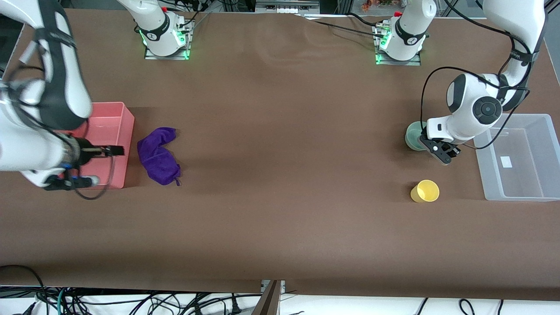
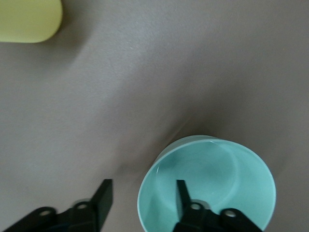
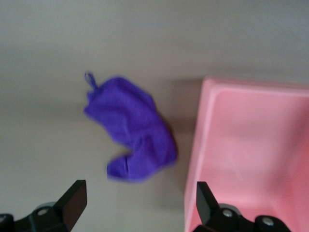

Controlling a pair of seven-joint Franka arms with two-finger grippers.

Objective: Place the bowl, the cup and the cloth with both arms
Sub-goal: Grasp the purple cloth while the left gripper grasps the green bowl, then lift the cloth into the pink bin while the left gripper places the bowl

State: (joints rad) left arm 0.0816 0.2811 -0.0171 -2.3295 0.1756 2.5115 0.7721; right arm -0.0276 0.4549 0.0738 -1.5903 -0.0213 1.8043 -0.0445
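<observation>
The mint-green bowl stands upright beside the clear bin. My left gripper is open at the bowl. In the left wrist view the gripper straddles the bowl's rim, one finger inside and one outside, not closed on it. The yellow cup stands nearer the front camera than the bowl, and also shows in the left wrist view. The purple cloth lies crumpled beside the pink bin. My right gripper is open and empty over the bin's wall next to the cloth.
A clear rectangular plastic bin sits at the left arm's end of the table. The pink bin sits at the right arm's end. Brown table surface spreads between them.
</observation>
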